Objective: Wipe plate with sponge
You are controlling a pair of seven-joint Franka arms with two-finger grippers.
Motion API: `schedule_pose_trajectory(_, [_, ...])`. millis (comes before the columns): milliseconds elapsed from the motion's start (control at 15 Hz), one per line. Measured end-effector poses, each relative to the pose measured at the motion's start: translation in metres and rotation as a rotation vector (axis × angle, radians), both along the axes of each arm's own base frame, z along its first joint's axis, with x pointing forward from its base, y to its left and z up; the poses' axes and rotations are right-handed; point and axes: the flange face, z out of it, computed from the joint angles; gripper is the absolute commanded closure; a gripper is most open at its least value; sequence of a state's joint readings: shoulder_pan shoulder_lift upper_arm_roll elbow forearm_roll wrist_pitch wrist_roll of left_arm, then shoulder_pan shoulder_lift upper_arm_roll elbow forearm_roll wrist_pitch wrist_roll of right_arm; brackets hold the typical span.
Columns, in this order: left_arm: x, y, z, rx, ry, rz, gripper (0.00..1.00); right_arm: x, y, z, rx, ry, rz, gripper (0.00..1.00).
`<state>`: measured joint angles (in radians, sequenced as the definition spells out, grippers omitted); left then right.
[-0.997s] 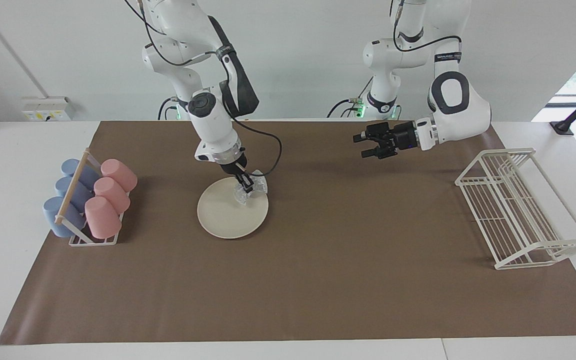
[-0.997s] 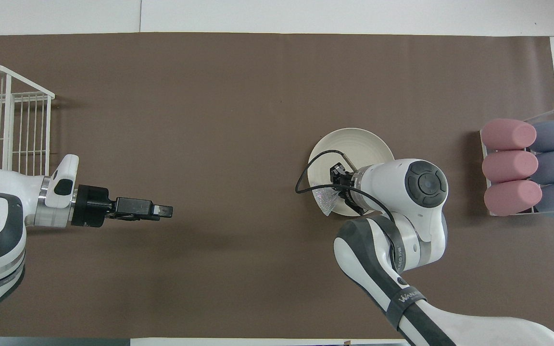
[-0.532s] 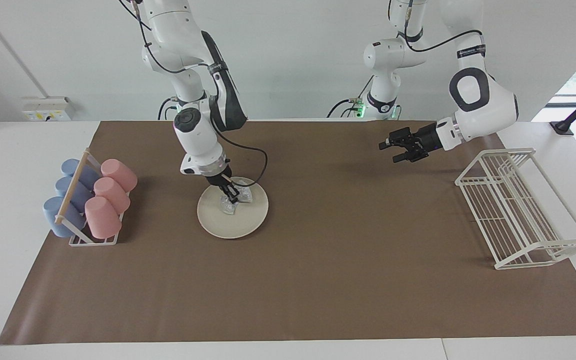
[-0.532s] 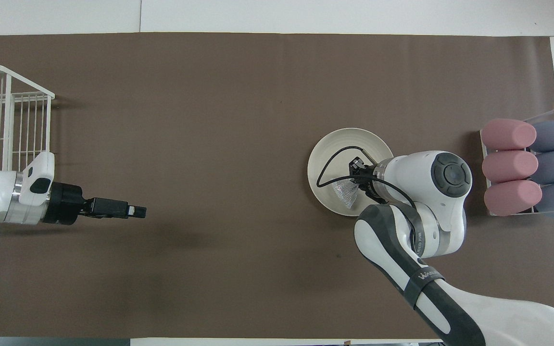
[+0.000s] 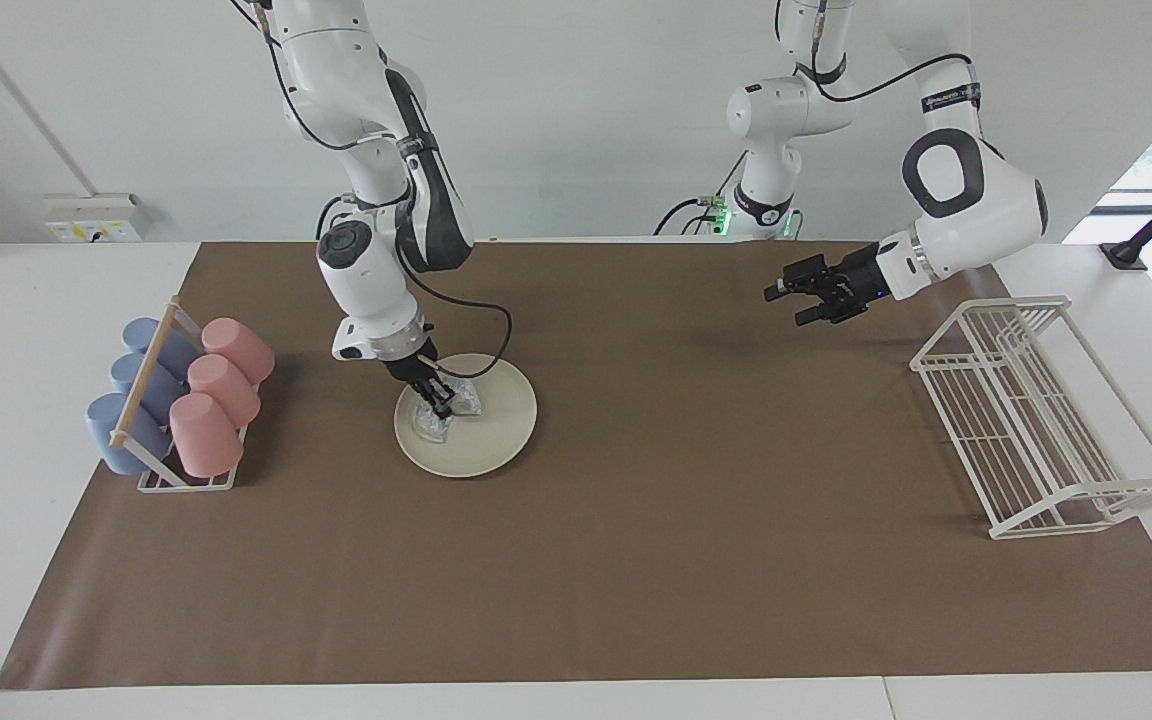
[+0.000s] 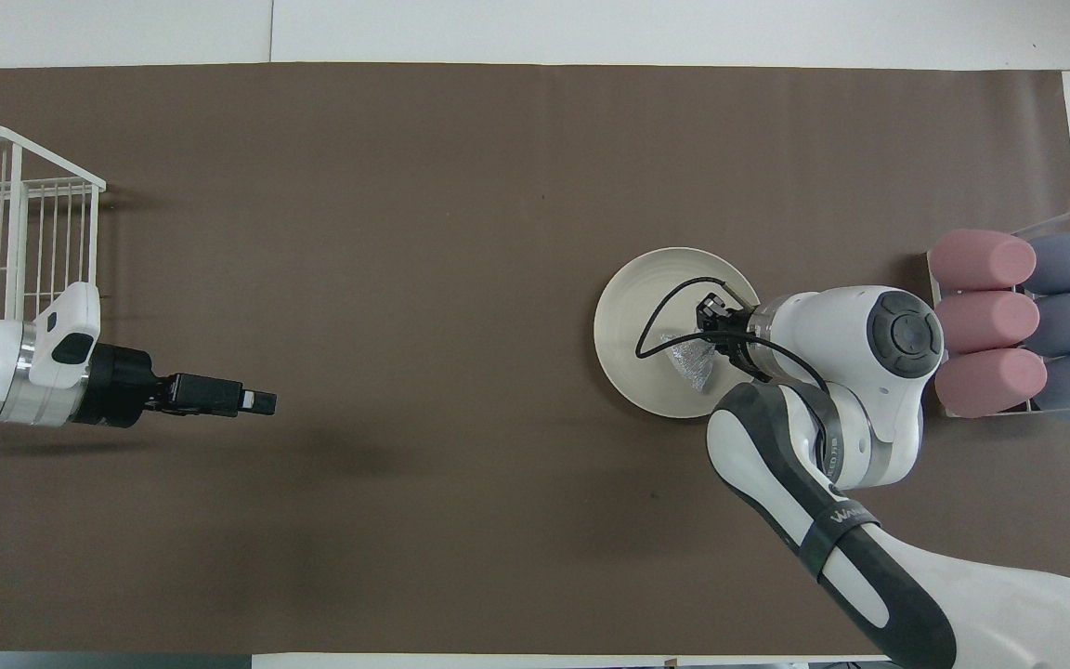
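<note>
Wipe is judged mid-stroke. The sponge, a silvery wrinkled wad, is pinched between the fingers of the right gripper and pressed onto the plate, on the part of the plate toward the cup rack. In the overhead view the sponge is seen just under the right gripper, inside the rim of the plate.

The plate is set flat on the brown mat on the bench, toward the right arm's end, beside the rack of pink cups and blue cups.

The left gripper is held in the air over bare mat near the white wire dish rack, fingers spread wide, nothing held; that arm is waiting.

Done, as judged: sponge picked up, contact with plate made. Left: the plate's side toward the left arm's end and its edge farther from the robots look uncovered by the sponge. Cleanliness of the plate cannot be told.
</note>
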<state>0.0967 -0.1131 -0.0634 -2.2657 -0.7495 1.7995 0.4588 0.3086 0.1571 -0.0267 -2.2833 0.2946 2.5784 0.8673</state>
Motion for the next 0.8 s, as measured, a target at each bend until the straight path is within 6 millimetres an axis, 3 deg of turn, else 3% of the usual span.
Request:
schedule_pose_trajectory(266, [0.005, 0.002, 0.003, 0.016, -0.027, 0.022, 0.00, -0.019, 0.057, 0.000, 0.021, 0.039, -0.090, 1.00])
schedule_pose_trajectory(399, [0.007, -0.001, 0.004, 0.024, -0.027, 0.034, 0.00, -0.024, 0.068, 0.000, 0.023, 0.043, -0.096, 1.00])
schedule_pose_trajectory(598, [0.007, -0.020, 0.005, 0.041, -0.010, 0.042, 0.00, -0.017, 0.049, 0.000, 0.015, 0.025, -0.047, 1.00])
schedule_pose_trajectory(798, [0.009, -0.028, 0.006, 0.052, -0.004, 0.059, 0.00, 0.001, -0.003, 0.000, -0.003, -0.020, 0.019, 1.00])
